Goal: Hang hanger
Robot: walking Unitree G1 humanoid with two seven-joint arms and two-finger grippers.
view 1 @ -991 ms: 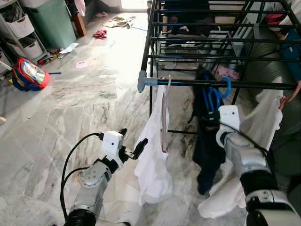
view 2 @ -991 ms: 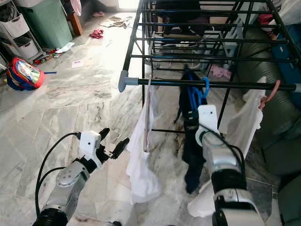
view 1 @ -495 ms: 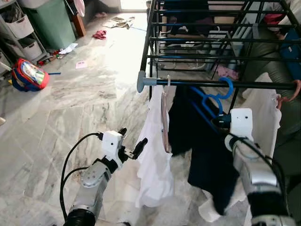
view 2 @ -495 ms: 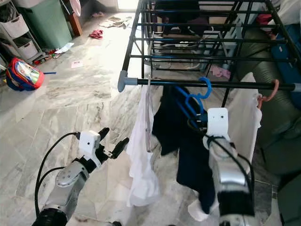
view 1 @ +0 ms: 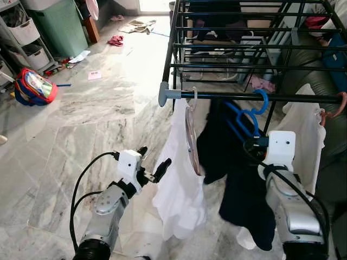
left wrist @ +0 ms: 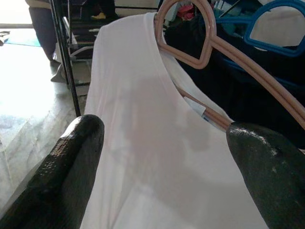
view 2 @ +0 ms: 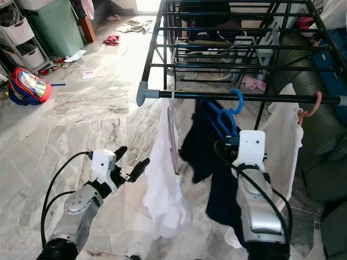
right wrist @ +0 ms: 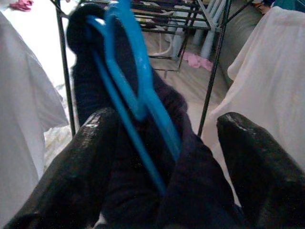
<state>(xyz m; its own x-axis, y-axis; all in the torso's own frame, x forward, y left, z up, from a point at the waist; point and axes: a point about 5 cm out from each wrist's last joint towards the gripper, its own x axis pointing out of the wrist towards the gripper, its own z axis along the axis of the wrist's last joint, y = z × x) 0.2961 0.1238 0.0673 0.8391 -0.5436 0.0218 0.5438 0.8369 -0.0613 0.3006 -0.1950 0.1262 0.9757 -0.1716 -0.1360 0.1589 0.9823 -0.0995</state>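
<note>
A blue hanger (view 1: 250,111) carrying a dark navy garment (view 1: 241,173) hooks over the front rail (view 1: 227,96) of a black drying rack. My right gripper (right wrist: 162,143) is open just in front of it; the hanger's blue arms (right wrist: 138,90) run between the spread fingers (right wrist: 86,157) without being clamped. To the left, a white shirt (view 1: 181,184) hangs from the same rail on a pink hanger (left wrist: 190,33). My left gripper (view 1: 153,158) is open, low and close beside that shirt, pointing at it.
Another white shirt (view 1: 303,127) on a pink hanger hangs at the rail's right end. Behind the rail run more black rack bars (view 1: 244,46). A red backpack (view 1: 33,85), a green bin (view 1: 59,24) and loose clothes (view 1: 115,39) lie on the marble floor at left.
My right gripper has drawn back and up to the right, away from the blue hanger's hook. The navy garment has swung and spread leftward. The white shirt sways slightly. The left arm has stayed put.
</note>
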